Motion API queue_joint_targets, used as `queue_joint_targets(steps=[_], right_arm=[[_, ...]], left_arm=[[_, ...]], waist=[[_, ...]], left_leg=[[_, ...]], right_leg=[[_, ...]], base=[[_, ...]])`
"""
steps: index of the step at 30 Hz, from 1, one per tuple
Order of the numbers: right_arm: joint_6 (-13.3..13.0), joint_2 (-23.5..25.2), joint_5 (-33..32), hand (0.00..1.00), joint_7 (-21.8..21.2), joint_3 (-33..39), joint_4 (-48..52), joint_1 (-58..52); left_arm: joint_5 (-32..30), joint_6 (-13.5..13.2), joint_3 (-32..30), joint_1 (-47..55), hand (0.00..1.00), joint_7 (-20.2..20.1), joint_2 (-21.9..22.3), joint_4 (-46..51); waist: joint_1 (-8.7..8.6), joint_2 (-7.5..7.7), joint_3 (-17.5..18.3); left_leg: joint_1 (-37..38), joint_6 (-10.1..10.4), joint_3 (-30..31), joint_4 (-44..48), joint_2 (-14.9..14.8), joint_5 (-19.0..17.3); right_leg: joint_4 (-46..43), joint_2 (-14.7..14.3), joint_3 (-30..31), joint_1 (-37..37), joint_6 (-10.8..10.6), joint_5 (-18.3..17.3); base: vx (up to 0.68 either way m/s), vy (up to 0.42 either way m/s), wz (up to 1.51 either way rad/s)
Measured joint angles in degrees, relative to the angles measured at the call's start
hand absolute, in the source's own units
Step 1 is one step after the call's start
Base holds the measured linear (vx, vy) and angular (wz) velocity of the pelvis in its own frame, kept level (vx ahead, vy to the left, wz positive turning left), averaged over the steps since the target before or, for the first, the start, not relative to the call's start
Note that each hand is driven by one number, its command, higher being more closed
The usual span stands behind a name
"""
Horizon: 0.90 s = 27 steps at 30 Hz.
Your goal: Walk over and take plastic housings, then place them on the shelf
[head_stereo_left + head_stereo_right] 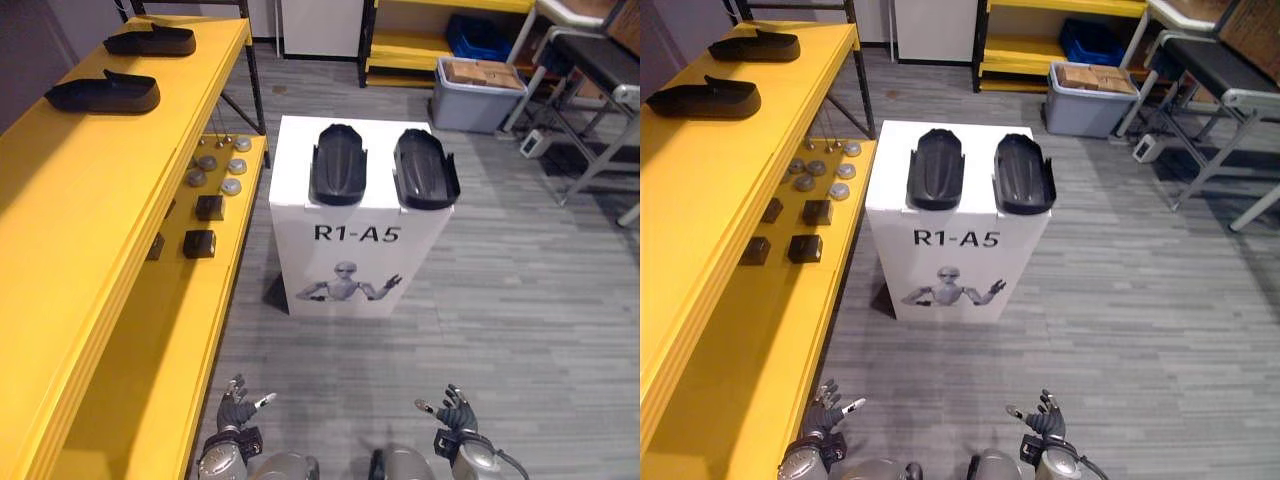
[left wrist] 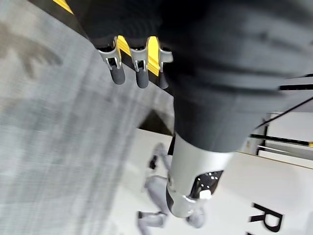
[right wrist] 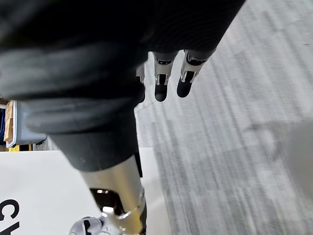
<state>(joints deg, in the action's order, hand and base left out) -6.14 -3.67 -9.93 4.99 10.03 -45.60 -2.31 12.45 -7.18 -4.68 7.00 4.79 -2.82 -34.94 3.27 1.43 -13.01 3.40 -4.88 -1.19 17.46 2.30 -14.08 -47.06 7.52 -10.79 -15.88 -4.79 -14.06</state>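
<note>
Two black plastic housings lie side by side on top of a white box (image 1: pixel 360 250): the left housing (image 1: pixel 338 164) and the right housing (image 1: pixel 424 168). Two more black housings rest on the yellow shelf's top level, one nearer (image 1: pixel 104 93) and one farther back (image 1: pixel 152 40). My left hand (image 1: pixel 236 411) and right hand (image 1: pixel 452 412) hang low at the near edge of the view, well short of the box, fingers relaxed and holding nothing. The wrist views show the left hand's fingers (image 2: pixel 129 66) and the right hand's fingers (image 3: pixel 172 73) straight over the grey floor.
The yellow shelf (image 1: pixel 90 230) runs along the left; its lower level holds grey discs (image 1: pixel 218 170) and small dark blocks (image 1: pixel 200 243). A grey bin with cardboard (image 1: pixel 478 92), a blue crate (image 1: pixel 478 38) and metal table legs (image 1: pixel 590 150) stand at the back right.
</note>
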Motion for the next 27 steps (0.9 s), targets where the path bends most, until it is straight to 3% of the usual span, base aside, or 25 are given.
queue_joint_targets(steps=[2, 3, 4, 5, 7, 9, 10, 11, 13, 15, 16, 17, 19, 22, 27], right_arm=[[0.0, 0.0, 0.0, 0.0, -0.2, 0.0, -0.7, 0.0], [0.0, 0.0, 0.0, 0.0, -0.2, 0.1, -1.0, 0.0], [0.0, -0.2, 0.0, 0.0, -0.2, 0.1, -2.1, -0.3], [0.2, -0.8, 0.0, 0.0, -0.3, 0.2, -3.2, -0.6], [0.4, -0.7, 0.0, 0.0, -0.3, 0.0, -2.5, -0.3], [0.3, -0.7, -0.2, 0.0, -0.5, -1.0, -1.1, -0.7], [0.3, -0.4, -0.5, 0.0, -0.5, -1.3, 0.0, -0.8], [0.2, -0.2, -1.0, 0.0, -0.5, -1.2, 0.2, -0.6], [0.1, -0.3, -1.3, 0.0, -0.5, -0.9, 0.2, -0.4], [0.0, -0.5, -1.3, 0.0, -0.4, -0.7, 0.2, -0.4], [0.0, -0.9, -1.4, 0.0, -0.5, 0.0, 0.1, -1.0], [-0.1, -0.8, -1.3, 0.0, -0.4, 0.7, -0.5, -0.9], [0.0, -0.3, -1.4, 0.0, -0.2, 1.3, -1.0, -2.1], [0.0, -0.4, -1.4, 0.0, 0.5, 3.2, -1.4, -2.9], [0.0, -1.1, -1.8, 0.0, 1.5, 9.4, -2.6, -2.9]], left_arm=[[0.1, -0.1, -0.1, -0.1, 0.0, 0.0, -0.3, -0.1], [0.1, -0.1, -0.1, 0.0, 0.0, 0.0, -0.5, -0.3], [0.1, -0.1, -0.1, -0.2, 0.0, 0.1, -0.8, -1.7], [-0.2, 0.0, -0.5, -0.3, 0.0, 0.1, -0.4, -3.7], [-0.3, 0.1, -0.7, 0.1, 0.0, 0.0, 0.7, -4.1], [-0.3, 0.1, -1.3, 0.0, 0.0, -0.1, 2.2, -4.0], [-0.3, 0.1, -1.0, 0.2, 0.0, -0.3, 2.7, -4.0], [-0.3, 0.1, -0.5, 0.1, 0.0, -0.5, 2.9, -4.0], [-0.3, 0.1, -0.5, 0.1, 0.0, -0.5, 3.1, -4.0], [-0.3, 0.1, -0.5, 0.1, 0.0, -0.4, 2.9, -4.1], [-0.3, 0.0, -0.5, 0.3, 0.0, -0.4, 3.1, -4.7], [-0.3, 0.0, -0.4, 0.2, 0.0, -0.5, 2.9, -5.4], [-0.3, 0.1, -0.3, -0.4, 0.0, -0.3, 1.4, -6.9], [-0.3, 0.0, -0.3, 0.1, 0.0, -0.2, 0.0, -7.1], [-0.4, 0.0, -0.5, 0.6, 0.0, -0.2, -1.9, -7.4]], waist=[[-1.05, -0.12, 0.4], [-1.1, 0.44, 0.8], [-1.12, 0.91, 1.4], [-0.94, -0.35, 2.5], [-1.05, -1.67, 3.2], [-0.84, -1.95, 2.9], [-0.69, -1.92, 2.8], [-0.41, -1.77, 2.8], [-0.15, -1.6, 2.6], [-0.11, -2.13, 2.9], [-0.25, -3.75, 3.6], [-0.31, -4.27, 3.2], [-0.54, -2.16, 3.5], [-0.87, -1.96, 3.7], [-1.09, -1.3, 4.2]], left_leg=[[3.2, 2.5, 2.4, -1.5, -2.0, -1.4], [3.9, 3.3, 3.1, -1.8, -2.1, -1.9], [5.2, 5.0, 3.9, -1.8, -2.6, -3.0], [5.6, 6.3, 4.9, -0.7, -4.7, -3.7], [2.7, 8.1, 4.3, 6.1, -6.2, -2.5], [-4.2, 8.8, 4.1, 22.9, -6.8, 2.8], [-8.0, 9.2, 2.1, 31.5, -8.4, 1.6], [-10.6, 10.1, -0.4, 32.3, -10.0, -1.6], [-12.9, 10.6, -1.2, 24.2, -10.5, -3.1], [-13.3, 10.6, -0.6, 12.6, -10.4, -1.9], [-13.4, 10.4, 0.9, 1.9, -11.1, 7.1], [-13.4, 9.1, 1.1, 1.8, -11.2, 8.5], [-11.3, 8.0, -0.2, -1.7, -8.0, 9.5], [-8.7, 6.9, -1.6, -5.4, -5.9, 10.3], [-5.6, 6.5, -3.5, -10.9, -5.1, 12.0]], right_leg=[[18.9, -3.3, 1.5, -0.8, 0.8, 1.5], [23.8, -4.2, 2.8, -0.7, 1.1, 3.1], [28.1, -5.2, 4.2, -0.1, 2.8, 11.8], [28.7, -6.6, 3.1, 1.4, 5.5, 14.1], [30.1, -8.2, 2.0, 3.1, 7.0, 13.2], [34.4, -8.6, 1.9, 8.5, 7.4, 12.9], [37.3, -8.9, 2.1, 12.6, 7.5, 12.9], [39.0, -8.5, 2.3, 15.9, 7.5, 12.9], [39.9, -7.5, 2.8, 18.0, 7.4, 12.9], [40.1, -6.8, 3.4, 18.4, 6.6, 12.7], [40.4, -7.7, 4.0, 18.8, 4.8, 11.5], [40.8, -7.9, 4.5, 19.3, 3.9, 10.5], [41.4, -4.5, 5.6, 19.7, 2.1, 8.9], [41.5, -2.4, 6.7, 20.0, 1.2, 8.3], [42.1, -1.8, 8.7, 19.8, 1.0, 8.2]], base=[[0.57, -0.115, 0.53], [0.55, -0.17, 0.58], [0.59, -0.218, 0.5], [0.59, -0.224, 0.4], [0.56, -0.218, 0.2], [0.51, -0.191, 0.17], [0.46, -0.108, -0.01], [0.44, -0.063, -0.08], [0.26, 0.055, -0.2], [0.23, 0.155, -0.27], [0.2, 0.201, -0.27], [0.19, 0.211, -0.21], [0.15, 0.181, -0.07], [0.1, 0.103, -0.11], [0.06, 0.026, -0.18]])
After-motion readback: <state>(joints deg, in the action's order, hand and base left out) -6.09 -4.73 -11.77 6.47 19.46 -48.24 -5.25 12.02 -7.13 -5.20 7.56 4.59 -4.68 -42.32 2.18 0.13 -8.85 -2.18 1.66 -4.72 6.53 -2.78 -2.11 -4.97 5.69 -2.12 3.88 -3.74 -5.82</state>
